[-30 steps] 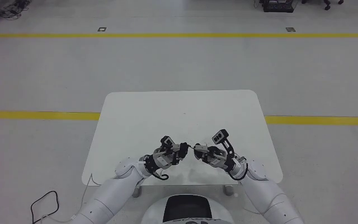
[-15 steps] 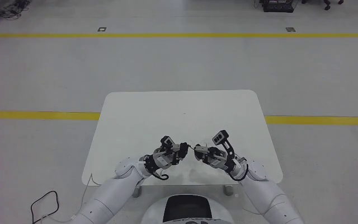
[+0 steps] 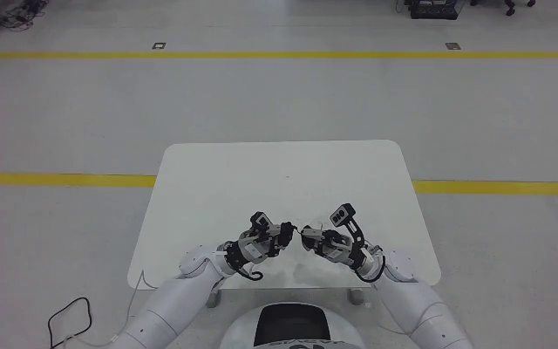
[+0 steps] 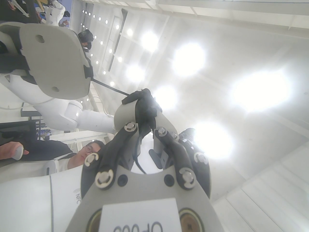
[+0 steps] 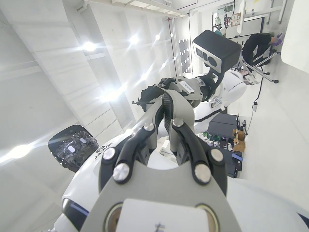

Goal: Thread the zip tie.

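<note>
Zip tie, thin black plastic [image 3: 299, 230], pinched by left gripper [image 3: 287, 233] and right gripper [image 3: 307, 236]; threading apparently not yet complete

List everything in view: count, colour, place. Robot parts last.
table: 1, white, centre of the top view, in front of the robot
zip tie: 1, black, in the air over the table's near edge, spanning the two grippers
floor lines: 2, yellow, one beyond the table, one running behind its middle
floor plates: 2, dark, on the floor by the far line
cable: 1, black, looped on the floor at the robot's left
left gripper: 1, grey and black, shut on one end of the zip tie
right gripper: 1, grey and black, shut on the other end, facing the left gripper
</note>
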